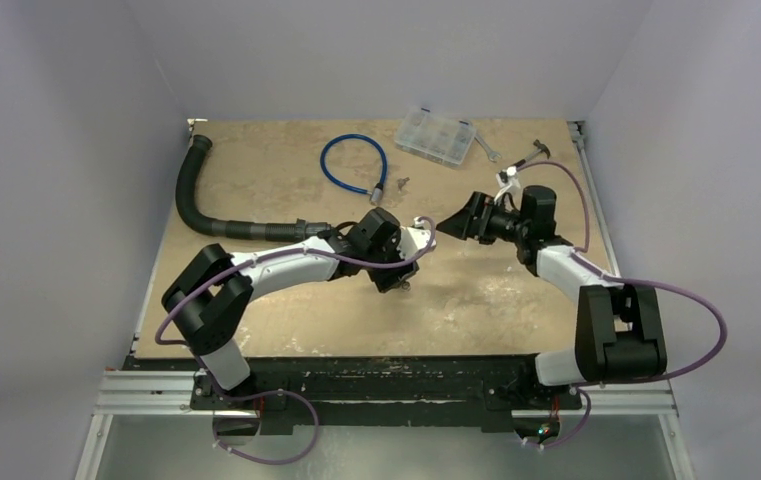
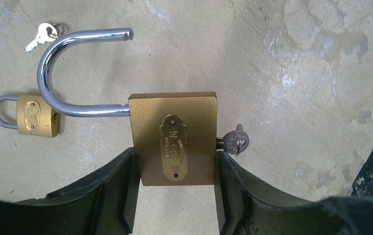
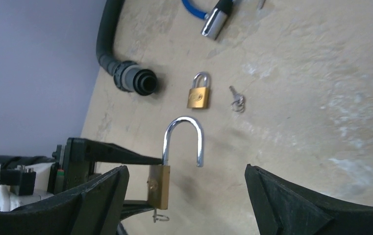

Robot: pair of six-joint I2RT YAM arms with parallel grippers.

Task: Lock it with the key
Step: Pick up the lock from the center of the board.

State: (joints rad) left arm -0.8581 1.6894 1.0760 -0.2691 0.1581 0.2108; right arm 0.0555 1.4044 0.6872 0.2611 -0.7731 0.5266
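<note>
Ahead and to the left of the left end effector (image 2: 175, 152), flat on the bench (image 2: 297, 73): small brass padlock (image 2: 32, 115), shackle closed. Near it, not touching: small keys on a ring (image 2: 44, 33). Farther ahead of the right end effector (image 3: 186, 169): black ribbed hose (image 3: 125, 73) and blue cable loop (image 1: 354, 165). Off to its side, by the far edge: clear compartment box (image 1: 436, 135).
</note>
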